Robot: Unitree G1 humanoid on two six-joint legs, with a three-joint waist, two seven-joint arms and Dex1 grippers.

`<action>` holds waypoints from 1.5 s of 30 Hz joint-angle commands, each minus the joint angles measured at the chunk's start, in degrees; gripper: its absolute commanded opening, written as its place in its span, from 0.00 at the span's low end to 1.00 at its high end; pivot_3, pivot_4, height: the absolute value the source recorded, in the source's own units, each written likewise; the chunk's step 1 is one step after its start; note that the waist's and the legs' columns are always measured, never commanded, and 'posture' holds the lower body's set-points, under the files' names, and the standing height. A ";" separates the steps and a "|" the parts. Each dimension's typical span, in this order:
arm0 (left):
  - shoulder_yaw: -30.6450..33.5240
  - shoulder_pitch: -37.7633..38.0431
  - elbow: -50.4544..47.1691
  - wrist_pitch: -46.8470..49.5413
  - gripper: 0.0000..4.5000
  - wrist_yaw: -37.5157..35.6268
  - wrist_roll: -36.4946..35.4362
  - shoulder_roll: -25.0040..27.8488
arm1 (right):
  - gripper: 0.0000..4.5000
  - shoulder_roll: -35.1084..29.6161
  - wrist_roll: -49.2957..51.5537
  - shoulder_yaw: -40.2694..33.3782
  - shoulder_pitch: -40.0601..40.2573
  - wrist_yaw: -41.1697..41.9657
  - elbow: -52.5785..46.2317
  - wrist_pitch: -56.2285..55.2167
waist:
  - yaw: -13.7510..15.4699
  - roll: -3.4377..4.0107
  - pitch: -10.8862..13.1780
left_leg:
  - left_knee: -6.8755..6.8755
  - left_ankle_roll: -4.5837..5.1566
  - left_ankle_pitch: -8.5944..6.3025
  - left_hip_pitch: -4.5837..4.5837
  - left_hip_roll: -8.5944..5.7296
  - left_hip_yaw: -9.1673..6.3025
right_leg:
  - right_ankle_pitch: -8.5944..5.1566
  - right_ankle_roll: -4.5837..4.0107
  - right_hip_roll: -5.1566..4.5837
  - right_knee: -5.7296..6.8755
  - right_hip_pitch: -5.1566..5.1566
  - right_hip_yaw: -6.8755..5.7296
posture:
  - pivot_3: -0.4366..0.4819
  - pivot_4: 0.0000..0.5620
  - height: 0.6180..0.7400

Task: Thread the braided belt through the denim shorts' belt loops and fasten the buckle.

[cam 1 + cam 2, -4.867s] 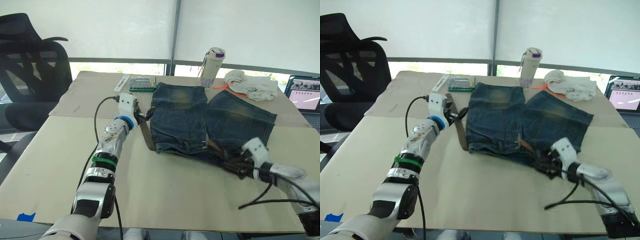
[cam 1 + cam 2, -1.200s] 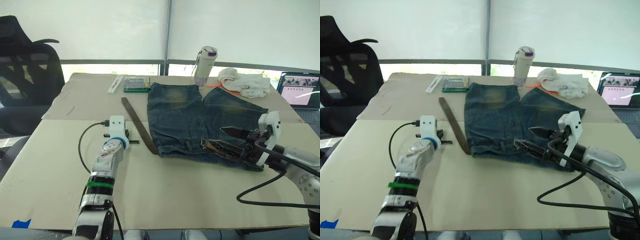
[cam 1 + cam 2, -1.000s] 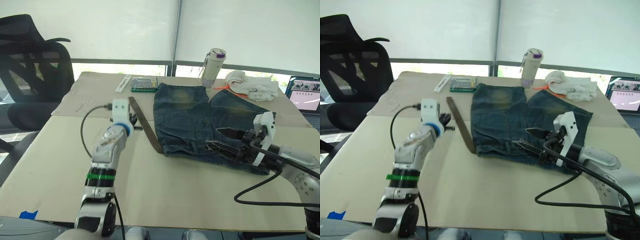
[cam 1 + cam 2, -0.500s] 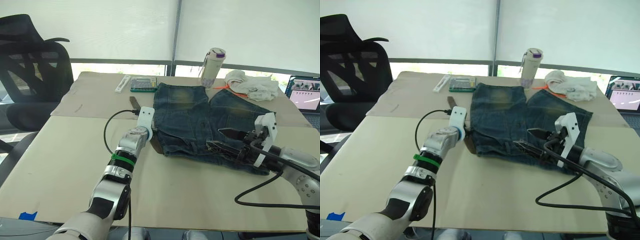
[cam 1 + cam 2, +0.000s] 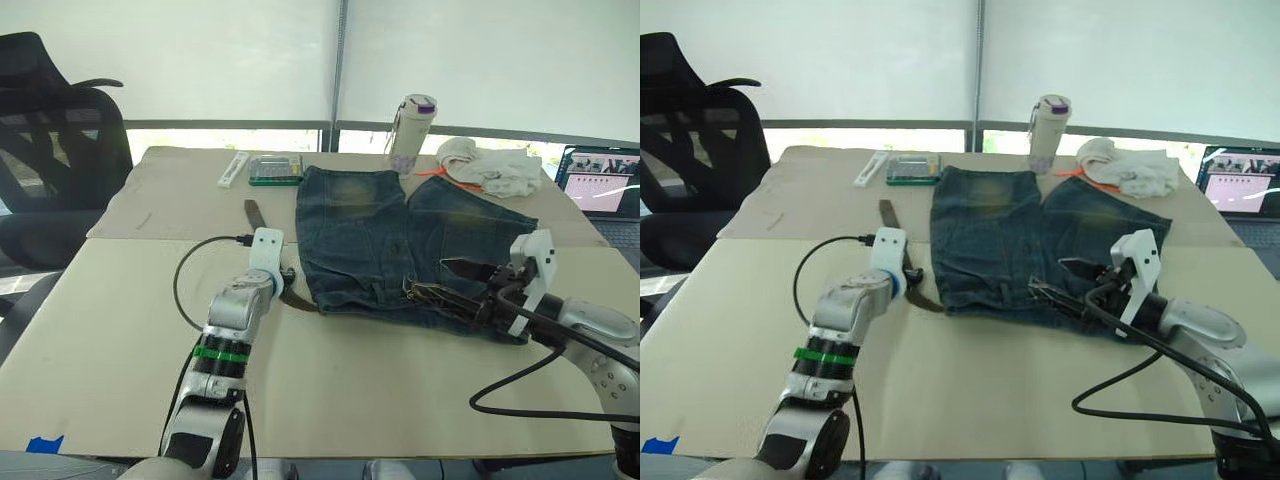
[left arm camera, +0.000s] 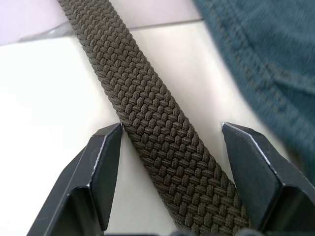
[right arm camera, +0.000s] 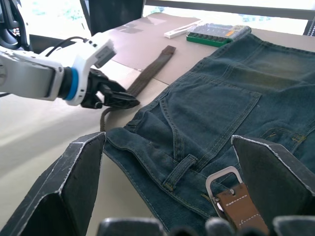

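The left gripper point(image 6: 170, 135) stands with its jaws apart, straddling the braided belt point(image 6: 152, 123), which runs lengthwise up the gap between them without either finger point(image 6: 101, 172) clamping it; the edge of the denim shorts point(image 5: 400, 245) lies just outside one finger. The right gripper point(image 7: 167, 191) is likewise spread wide, and between its jaws sit the buckle point(image 7: 222, 176), a silver frame on a brown leather tab, and a belt loop point(image 7: 183, 164) on the waistband just ahead. From there the belt's long axis follows the shorts' left edge and points away toward the window, its free end lying flat near a green case point(image 5: 275, 168). Everything rests on a beige cloth-covered table point(image 5: 120, 330) before drawn white blinds, with a white bottle point(image 5: 410, 120), a white cloth bundle point(image 5: 490, 165), a laptop point(image 5: 600, 182) and a black office chair point(image 5: 50, 140) around. Half a second ago the left gripper was further along the strap, against the shorts' edge; it has since drawn back toward the robot, while the right gripper has stayed put.
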 commanded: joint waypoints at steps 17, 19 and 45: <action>-2.89 26.66 -38.68 -6.10 0.75 -2.69 3.02 12.86 | 1.00 -0.46 -1.51 0.42 -1.97 2.22 1.41 -1.97 | 0.18 0.04 -0.01 | -0.08 -0.14 -0.12 0.11 0.21 0.04 | -0.12 -0.27 -0.07 -0.02 -0.05 0.14 | 0.48 0.27 0.97; -0.56 25.20 -36.10 -11.79 0.75 -1.03 4.06 12.34 | 1.00 -0.45 -1.57 0.45 -2.46 2.22 1.64 -2.03 | 0.25 0.05 -0.01 | -0.09 -0.14 -0.13 0.07 0.27 0.04 | -0.12 -0.31 -0.11 -0.03 -0.09 0.13 | 0.48 0.27 0.97; 5.40 -19.60 48.71 -40.70 0.75 -9.90 2.44 12.16 | 1.00 1.87 -0.15 0.39 -5.97 1.70 1.26 -0.92 | 1.44 -0.03 0.04 | -0.18 -0.10 -0.04 -0.03 -0.02 0.14 | -0.11 -0.20 0.09 0.02 -0.10 -0.16 | 0.48 0.27 0.97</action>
